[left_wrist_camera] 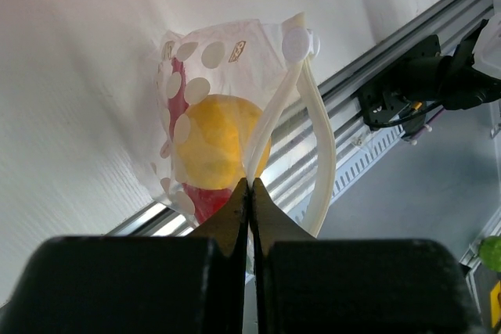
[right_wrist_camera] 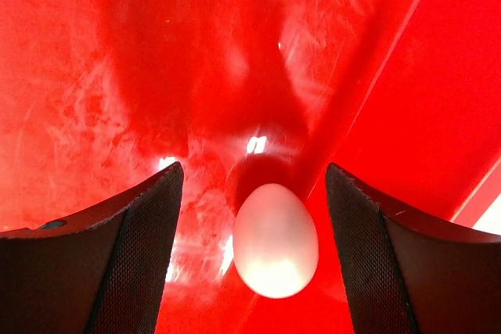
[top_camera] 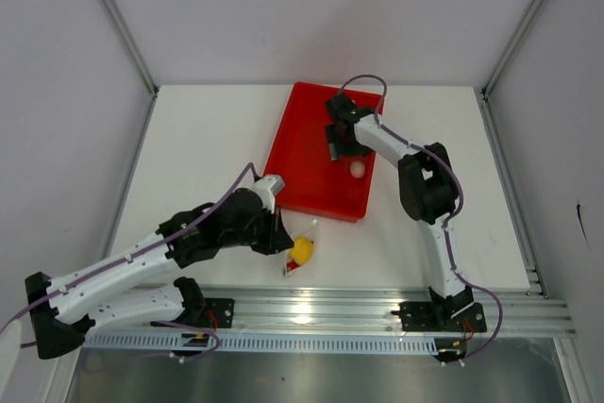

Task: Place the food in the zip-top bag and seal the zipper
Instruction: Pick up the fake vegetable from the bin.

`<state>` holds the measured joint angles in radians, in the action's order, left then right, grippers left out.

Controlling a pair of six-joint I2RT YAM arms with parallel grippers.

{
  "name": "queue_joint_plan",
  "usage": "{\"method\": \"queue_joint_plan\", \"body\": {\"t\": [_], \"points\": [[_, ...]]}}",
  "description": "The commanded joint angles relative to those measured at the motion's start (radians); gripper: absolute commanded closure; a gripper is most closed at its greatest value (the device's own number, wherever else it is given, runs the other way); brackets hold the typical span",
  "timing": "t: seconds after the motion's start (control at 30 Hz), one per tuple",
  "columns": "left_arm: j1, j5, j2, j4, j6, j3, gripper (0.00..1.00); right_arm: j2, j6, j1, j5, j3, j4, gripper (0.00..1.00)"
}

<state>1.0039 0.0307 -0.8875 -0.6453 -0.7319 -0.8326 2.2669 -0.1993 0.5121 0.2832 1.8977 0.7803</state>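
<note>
The clear zip-top bag (left_wrist_camera: 211, 60), printed with white dots, is held up near the table's front edge (top_camera: 300, 254). Inside it are the yellow fruit (left_wrist_camera: 219, 140) and the red chili (left_wrist_camera: 205, 199). My left gripper (left_wrist_camera: 250, 187) is shut on the bag's rim by its white zipper strip (left_wrist_camera: 321, 154), and it shows in the top view (top_camera: 283, 238). The pale egg-sized ball (right_wrist_camera: 275, 240) lies in the red tray (top_camera: 302, 153) near the right wall (top_camera: 358, 169). My right gripper (right_wrist_camera: 254, 232) is open, its fingers on both sides of the ball without touching it.
The red tray stands at the back centre of the white table. An aluminium rail (top_camera: 311, 304) with the arm bases runs along the near edge, just in front of the bag. White walls enclose the table on the left, right and back.
</note>
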Motion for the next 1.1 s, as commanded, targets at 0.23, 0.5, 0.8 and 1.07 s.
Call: {"method": "queue_joint_plan", "body": {"t": [0.23,0.5,0.8,1.07], "points": [[0.004,0.029,0.012,0.035,0.011,-0.002,1.0,-0.043,-0.107,0.054,0.117,-0.019,0.051,0.25],[0.004,0.026,0.016,0.032,0.012,-0.003,0.99,-0.04,-0.094,0.092,0.204,-0.006,0.103,0.25],[0.004,0.032,0.028,0.039,0.006,0.007,0.99,-0.003,-0.101,0.123,0.284,0.037,0.2,0.25],[0.004,0.028,0.039,0.033,0.006,0.007,0.99,0.026,-0.12,0.144,0.309,0.07,0.24,0.28]]}}
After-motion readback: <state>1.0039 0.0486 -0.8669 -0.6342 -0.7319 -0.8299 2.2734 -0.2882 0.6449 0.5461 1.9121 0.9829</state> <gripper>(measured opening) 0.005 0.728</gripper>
